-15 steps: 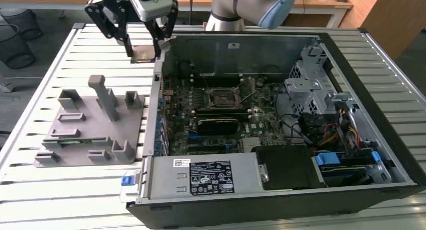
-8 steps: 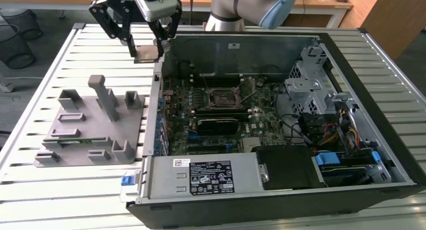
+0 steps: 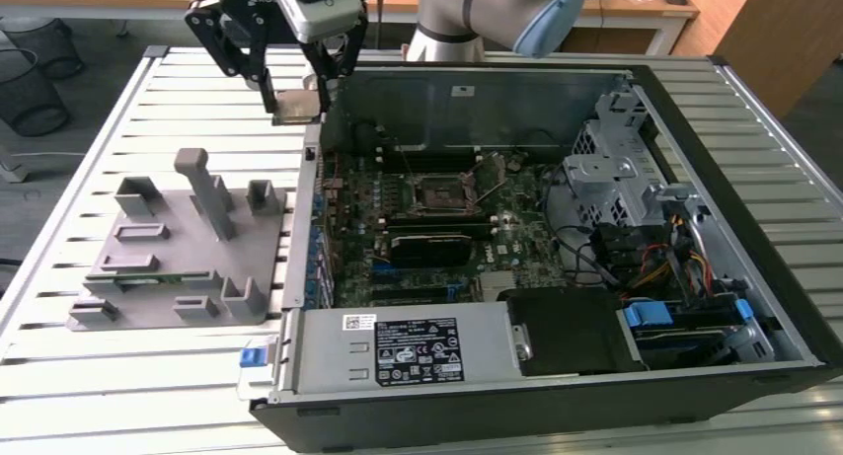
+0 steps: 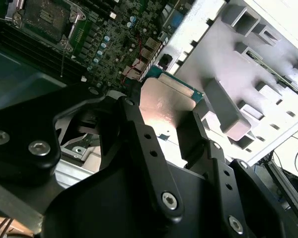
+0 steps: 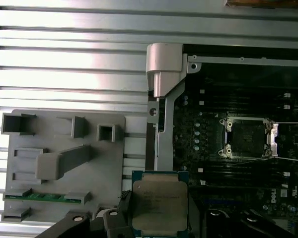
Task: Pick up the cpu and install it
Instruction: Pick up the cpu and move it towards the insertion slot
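Silver cpu [image 5: 159, 203] clamped in the hand [image 3: 298, 100] — held above the table [image 3: 172, 114], seemingly just outside the open case [image 3: 527, 100].

Black hand [image 3: 298, 102] with silver screws [image 4: 170, 200]; grey arm [image 3: 455, 26], apparently blue-capped.

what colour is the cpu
The cpu has a silver-grey top, green border; clearest in first wrist view.

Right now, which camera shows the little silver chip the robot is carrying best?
The first wrist view: the cpu faces the camera, most of its silver top and green border visible. The second wrist view shows it slanted, partly behind the black jaws. The exterior view shows it small, between the jaws.
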`<state>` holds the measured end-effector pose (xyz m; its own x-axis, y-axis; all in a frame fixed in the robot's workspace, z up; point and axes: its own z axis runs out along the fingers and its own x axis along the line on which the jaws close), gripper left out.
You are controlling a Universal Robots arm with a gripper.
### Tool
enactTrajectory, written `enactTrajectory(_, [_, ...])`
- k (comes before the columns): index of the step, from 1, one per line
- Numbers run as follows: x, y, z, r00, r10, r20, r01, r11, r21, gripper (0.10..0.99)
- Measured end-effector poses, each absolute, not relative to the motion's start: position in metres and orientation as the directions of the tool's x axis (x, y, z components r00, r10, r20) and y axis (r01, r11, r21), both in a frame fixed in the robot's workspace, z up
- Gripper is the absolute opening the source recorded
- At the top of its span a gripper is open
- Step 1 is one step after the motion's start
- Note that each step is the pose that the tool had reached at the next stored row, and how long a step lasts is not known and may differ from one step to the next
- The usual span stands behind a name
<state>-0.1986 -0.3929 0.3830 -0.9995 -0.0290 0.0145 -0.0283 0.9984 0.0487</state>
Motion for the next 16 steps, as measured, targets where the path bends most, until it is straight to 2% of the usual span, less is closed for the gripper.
enactTrajectory(16, [-0.179, -0.393, 0.383, -0.999, -0.029, 0.014, -0.028, 0.998, 0.049, 0.537])
